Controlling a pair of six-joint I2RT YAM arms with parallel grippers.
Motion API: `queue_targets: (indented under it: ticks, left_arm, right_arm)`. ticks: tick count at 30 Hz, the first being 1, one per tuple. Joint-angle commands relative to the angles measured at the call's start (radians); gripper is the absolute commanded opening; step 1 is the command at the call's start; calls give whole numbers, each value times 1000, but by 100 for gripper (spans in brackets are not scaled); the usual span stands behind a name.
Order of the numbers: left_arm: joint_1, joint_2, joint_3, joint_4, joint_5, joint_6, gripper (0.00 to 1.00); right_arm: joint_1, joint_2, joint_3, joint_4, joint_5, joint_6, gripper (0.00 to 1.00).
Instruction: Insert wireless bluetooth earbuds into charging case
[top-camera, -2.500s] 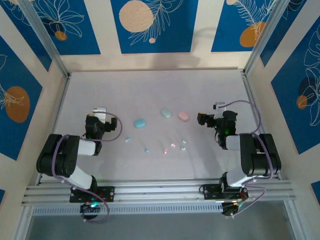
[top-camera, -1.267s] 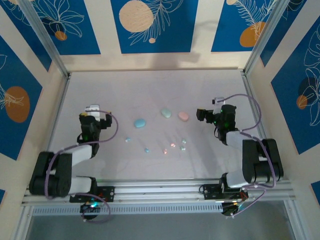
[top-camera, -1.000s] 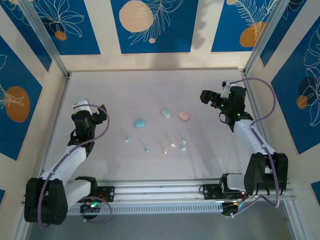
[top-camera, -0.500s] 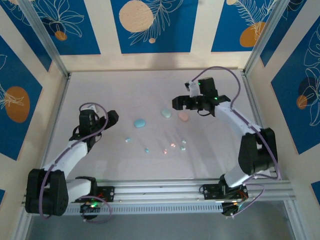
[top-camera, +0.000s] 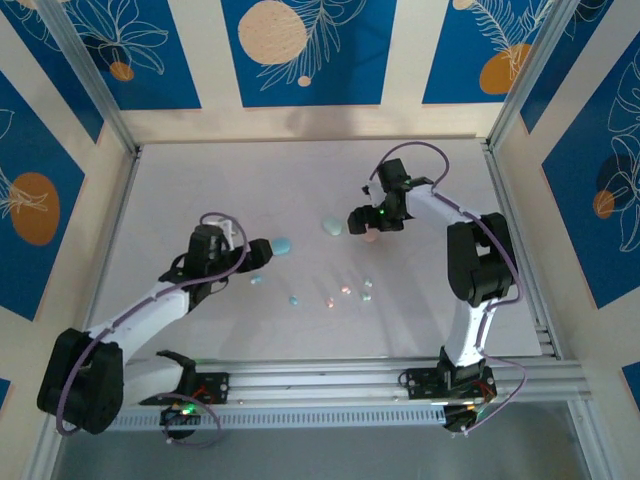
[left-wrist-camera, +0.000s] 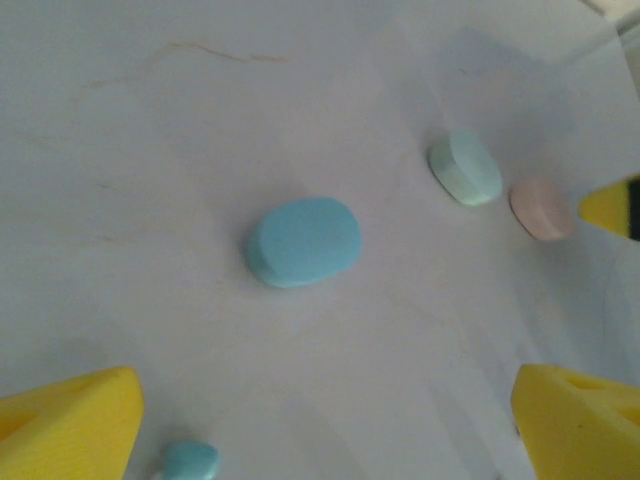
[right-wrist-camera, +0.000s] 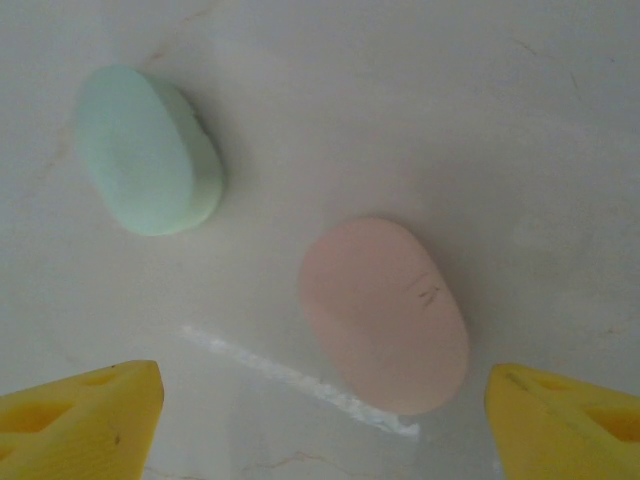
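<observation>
Three closed oval charging cases lie mid-table: blue (top-camera: 281, 245), mint (top-camera: 331, 226) and pink (top-camera: 371, 236). Several tiny earbuds sit nearer the arms: pale blue (top-camera: 256, 279), pink (top-camera: 330, 301), mint-white (top-camera: 367, 283). My left gripper (top-camera: 256, 251) is open just left of the blue case. In the left wrist view the blue case (left-wrist-camera: 303, 241) lies ahead of the open gripper (left-wrist-camera: 325, 430), with a blue earbud (left-wrist-camera: 190, 462) by the left finger (left-wrist-camera: 70, 425). My right gripper (top-camera: 362, 222) hovers open over the pink case (right-wrist-camera: 385, 312), which lies ahead of its fingers (right-wrist-camera: 570, 420) without touching them; the mint case (right-wrist-camera: 148, 150) lies beyond.
Metal frame posts and patterned walls bound the white table (top-camera: 200, 180) on the left, right and far sides. The aluminium rail (top-camera: 320, 378) with both arm bases runs along the near edge. The right arm's yellow fingertip (left-wrist-camera: 610, 207) shows beside the pink case (left-wrist-camera: 541, 209).
Both arms have swung in from the table's sides toward the middle. The left gripper came up to the blue case; the right gripper moved left and down over the pink case.
</observation>
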Motion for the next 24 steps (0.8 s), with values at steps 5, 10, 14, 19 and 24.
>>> queue_targets:
  ticks: [5, 10, 14, 19, 24]
  left_arm:
    - [-70, 58, 82, 6, -33, 32, 95]
    - [-74, 57, 91, -1, -31, 46, 95]
    - [-74, 38, 95, -32, -47, 73, 97]
    - [-74, 19, 96, -51, -55, 89, 97]
    - [-74, 17, 97, -50, -40, 91, 97]
  right_arm:
    - [-9, 75, 78, -56, -40, -56, 85]
    - [-9, 133, 128, -79, -64, -73, 79]
    - [1, 174, 167, -99, -25, -93, 77]
    - [21, 190, 186, -128, -3, -114, 73]
    - [54, 174, 167, -145, 29, -113, 71]
